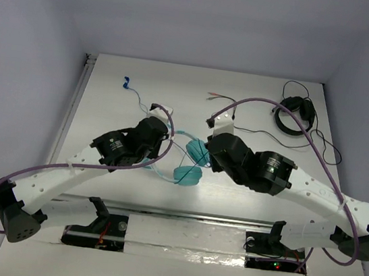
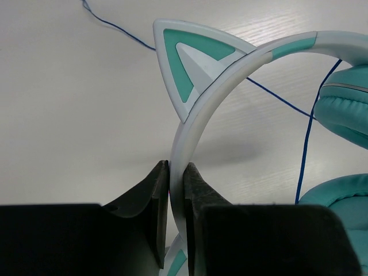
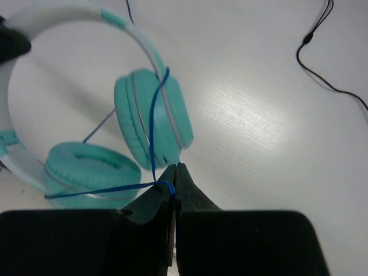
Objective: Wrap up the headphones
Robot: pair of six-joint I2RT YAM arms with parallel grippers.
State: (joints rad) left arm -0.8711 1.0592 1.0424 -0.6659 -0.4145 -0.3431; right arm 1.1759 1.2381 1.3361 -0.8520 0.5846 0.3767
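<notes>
The teal headphones (image 1: 188, 174) hang in the air between the two arms, over the table's middle. My left gripper (image 2: 176, 172) is shut on their white headband (image 2: 230, 69), just below a cat ear (image 2: 187, 57). My right gripper (image 3: 176, 172) is shut on the thin blue cable (image 3: 152, 121), which runs up across one teal ear cup (image 3: 152, 123) and left over the other ear cup (image 3: 86, 169). The cable's far end with the small blue plug (image 1: 128, 81) lies on the table at the back left.
Small black headphones (image 1: 293, 115) with a black cable (image 1: 320, 139) lie at the back right; that cable also shows in the right wrist view (image 3: 322, 63). A loose dark cable with red tips (image 1: 220, 99) lies at the back middle.
</notes>
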